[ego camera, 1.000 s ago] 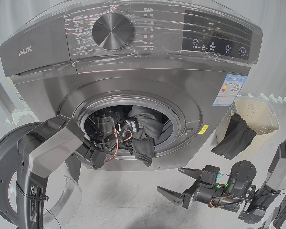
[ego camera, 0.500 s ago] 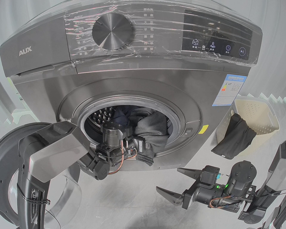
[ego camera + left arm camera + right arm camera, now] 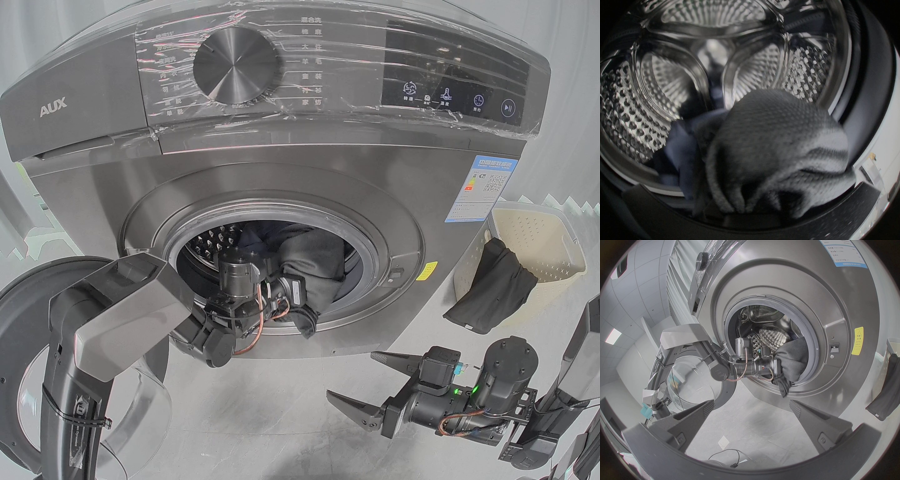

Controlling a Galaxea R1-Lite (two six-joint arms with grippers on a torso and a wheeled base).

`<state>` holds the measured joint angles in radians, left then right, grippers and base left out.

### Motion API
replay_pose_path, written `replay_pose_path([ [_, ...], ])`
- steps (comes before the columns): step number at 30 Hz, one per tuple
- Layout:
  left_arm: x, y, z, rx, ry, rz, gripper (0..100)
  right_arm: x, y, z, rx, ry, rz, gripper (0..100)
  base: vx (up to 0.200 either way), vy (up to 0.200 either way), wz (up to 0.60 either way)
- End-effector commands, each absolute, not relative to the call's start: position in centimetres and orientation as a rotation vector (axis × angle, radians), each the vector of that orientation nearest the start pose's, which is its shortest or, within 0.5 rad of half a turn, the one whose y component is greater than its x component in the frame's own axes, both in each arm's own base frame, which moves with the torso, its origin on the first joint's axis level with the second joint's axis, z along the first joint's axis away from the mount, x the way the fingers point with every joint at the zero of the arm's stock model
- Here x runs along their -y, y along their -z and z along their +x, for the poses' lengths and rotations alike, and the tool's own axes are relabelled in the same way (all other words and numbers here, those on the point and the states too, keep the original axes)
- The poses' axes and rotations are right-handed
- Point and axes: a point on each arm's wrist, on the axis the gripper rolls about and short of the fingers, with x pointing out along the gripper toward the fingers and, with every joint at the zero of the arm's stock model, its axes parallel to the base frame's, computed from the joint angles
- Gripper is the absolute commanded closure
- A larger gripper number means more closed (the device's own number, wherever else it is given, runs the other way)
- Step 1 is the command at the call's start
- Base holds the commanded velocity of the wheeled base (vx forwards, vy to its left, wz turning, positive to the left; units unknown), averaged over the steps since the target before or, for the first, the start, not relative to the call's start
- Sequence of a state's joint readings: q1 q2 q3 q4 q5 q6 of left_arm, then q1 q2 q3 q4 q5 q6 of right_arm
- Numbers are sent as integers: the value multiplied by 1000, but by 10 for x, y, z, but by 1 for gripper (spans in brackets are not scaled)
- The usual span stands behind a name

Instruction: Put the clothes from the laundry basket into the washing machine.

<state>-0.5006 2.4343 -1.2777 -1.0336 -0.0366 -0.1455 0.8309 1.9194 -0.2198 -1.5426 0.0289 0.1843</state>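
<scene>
Dark grey knit garment (image 3: 315, 262) at silver washing machine's (image 3: 300, 172) mouth is judged limp, best bunched; left gripper's (image 3: 299, 303) hold cannot be told.

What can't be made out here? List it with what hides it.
- Inside the cream perforated plastic laundry basket: head view, its wall and the draped black garment hide it.
- Dark blue cloth in the steel drum: left wrist view, the blurred grey knitted garment covers most.
- That garment's hold: head view, it covers the end of the left arm.
</scene>
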Motion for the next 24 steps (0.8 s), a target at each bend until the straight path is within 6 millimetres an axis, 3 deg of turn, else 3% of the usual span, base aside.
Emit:
replay_pose_path([
  [1,222,-82,440,-12,423,-188,100,-190,-83,172,-227,-842,109,0,0,0,0],
  [9,219,-97,466,140,336,-233,100,-191,-83,172,-228,-846,110,0,0,0,0],
  [15,219,-95,467,136,331,-232,100,-191,-82,172,-232,-846,108,0,0,0,0],
  [16,219,-94,467,134,331,-232,0,-191,-82,172,-232,-846,108,0,0,0,0],
  [19,219,-86,462,93,337,-222,0,-191,-82,172,-232,-846,108,0,0,0,0],
  [24,213,-83,431,-52,415,-179,0,-191,-81,172,-236,-845,110,0,0,0,0],
])
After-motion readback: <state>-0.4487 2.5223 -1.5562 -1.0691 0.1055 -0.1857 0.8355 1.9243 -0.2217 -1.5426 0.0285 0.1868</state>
